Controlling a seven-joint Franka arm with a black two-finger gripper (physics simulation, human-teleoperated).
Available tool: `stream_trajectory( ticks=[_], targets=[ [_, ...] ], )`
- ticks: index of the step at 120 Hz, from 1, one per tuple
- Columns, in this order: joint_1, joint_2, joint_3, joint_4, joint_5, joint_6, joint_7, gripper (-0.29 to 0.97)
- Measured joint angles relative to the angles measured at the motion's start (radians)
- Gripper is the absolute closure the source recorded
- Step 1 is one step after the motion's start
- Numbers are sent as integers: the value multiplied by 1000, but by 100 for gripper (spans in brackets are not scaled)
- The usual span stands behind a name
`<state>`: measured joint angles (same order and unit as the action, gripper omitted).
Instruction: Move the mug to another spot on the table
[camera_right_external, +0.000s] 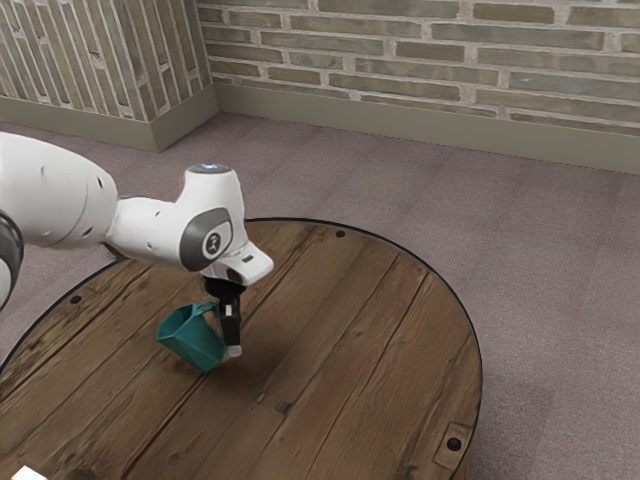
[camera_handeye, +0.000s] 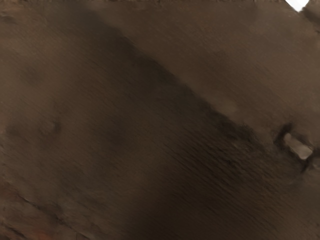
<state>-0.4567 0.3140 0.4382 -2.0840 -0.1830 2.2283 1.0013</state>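
Our tool (camera_right_external: 226, 330) is closed narrowly on the mug (camera_right_external: 190, 338). One black finger (camera_right_external: 232, 325) runs down the mug's outer wall at its three o'clock side, and the other is mostly hidden at the rim. The teal mug hangs tilted, its mouth tipped toward eleven o'clock. In the exterior view it sits at about ten o'clock from the middle of the round wooden bench (camera_right_external: 360, 340). In the wrist view we see dark bench planks (camera_handeye: 150, 125) and a small pale slot (camera_handeye: 298, 146) set into the wood.
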Motion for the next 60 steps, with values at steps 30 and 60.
stream_trajectory(
  ticks=[30, 60],
  targets=[
    [-23, -44, -13, 106, 19, -29, 4, 2],
    [-27, -57, -12, 167, 48, -83, 6, 1]
  ],
)
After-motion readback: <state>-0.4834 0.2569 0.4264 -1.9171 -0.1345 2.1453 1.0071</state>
